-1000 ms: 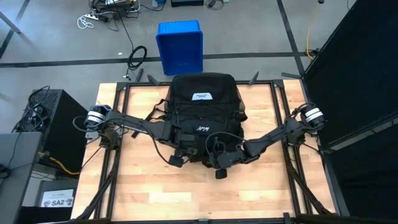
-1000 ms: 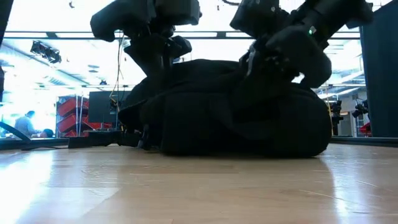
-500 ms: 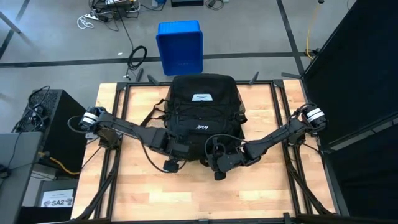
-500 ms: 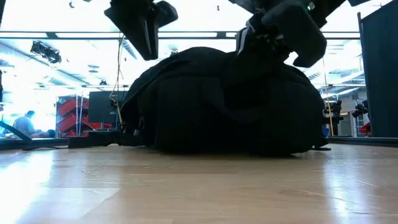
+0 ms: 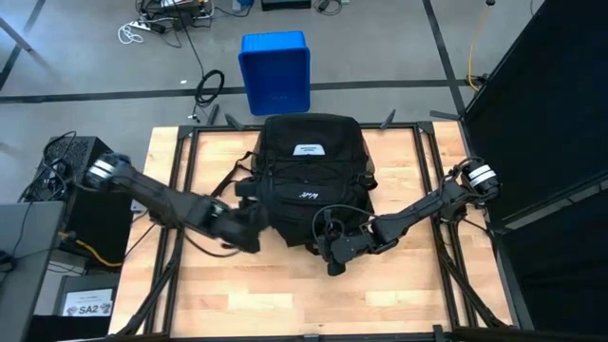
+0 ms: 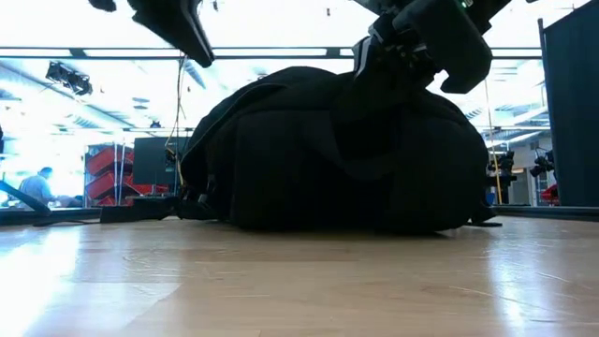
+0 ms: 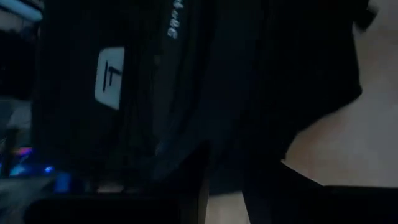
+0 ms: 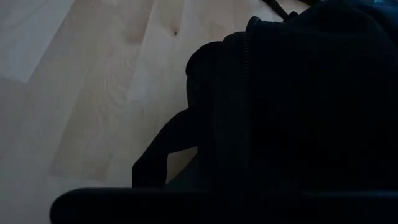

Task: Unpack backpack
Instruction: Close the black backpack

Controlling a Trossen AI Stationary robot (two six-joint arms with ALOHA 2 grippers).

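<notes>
Left arm has swung out to the side since a second ago: its gripper (image 5: 249, 217) was sitting on the lower front of the backpack (image 5: 312, 176) back then, and now it's off by the bag's left edge, over the wooden table (image 5: 218, 285). Its shoulder end has shifted too, out past the table's left edge now. In the low view it's lifted almost out of the top of the picture, with only a dark bit (image 6: 173, 21) showing up there.

Can't tell how that claw stands, honestly. The left wrist view is all dark; I can make out the bag's white label (image 7: 109, 78) and some white lettering, but the fingers are just black shapes at the edge, so whether they're spread or closed is anyone's guess, and I won't.

Right gripper (image 5: 334, 249) has barely budged. It's at the near edge of the backpack, pressed right against the fabric, and in the low view it sits on top of the bag's hump (image 6: 412, 47). The right wrist view shows black fabric and a zipper line next to bare wood, but the fingers are lost in shadow, so no call on that one either.

Backpack itself lies flat in the middle of the table, label side up, top pointing toward the blue bin (image 5: 275, 71) on the floor beyond.
</notes>
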